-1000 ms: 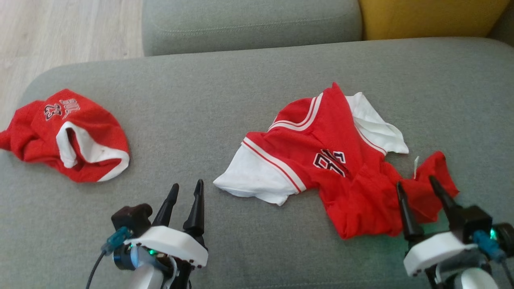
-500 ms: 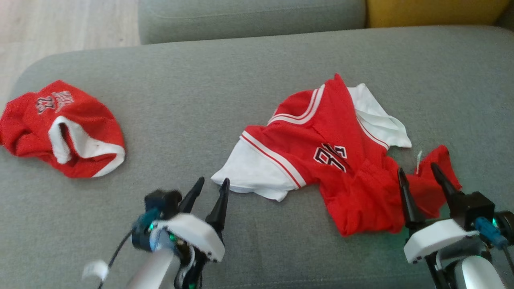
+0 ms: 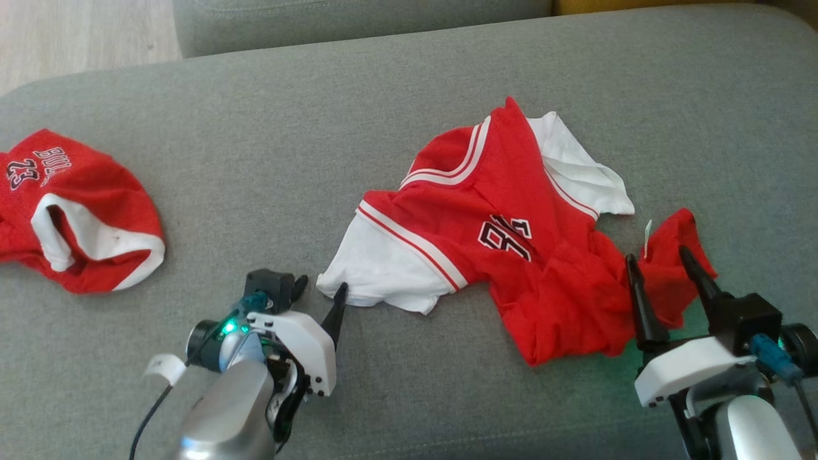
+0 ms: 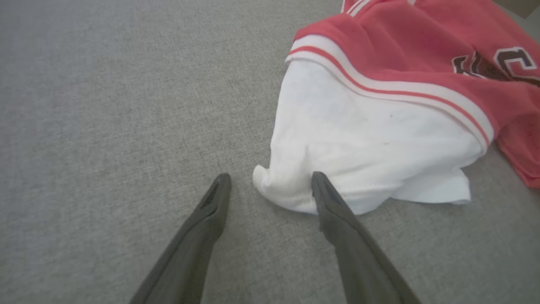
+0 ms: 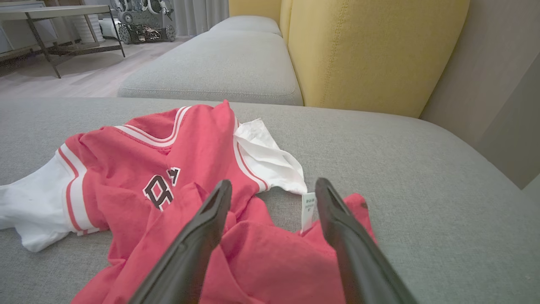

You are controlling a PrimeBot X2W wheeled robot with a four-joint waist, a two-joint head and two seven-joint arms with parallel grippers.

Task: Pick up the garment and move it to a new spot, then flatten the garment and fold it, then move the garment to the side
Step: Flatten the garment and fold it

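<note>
Garment (image 3: pixel 543 281) lies crumpled on the right half of the sofa cushion (image 3: pixel 383 96), with the open left hand (image 3: pixel 321 285) at its white sleeve (image 3: pixel 383 268) and the open right hand (image 3: pixel 657 254) at its near red hem (image 3: pixel 668 284), nothing gripped; pickup, flattening and folding apparently remain.

Shirt (image 3: pixel 511 211): red body, white sleeves, red-and-white striped trim, black number edged in white. Second garment (image 3: pixel 96 191): red, white lining, white and dark print. Sofa (image 3: pixel 255 128): plain grey weave. Back cushion (image 5: pixel 371 50): mustard yellow. Floor (image 3: pixel 77 32): pale wood grain.
</note>
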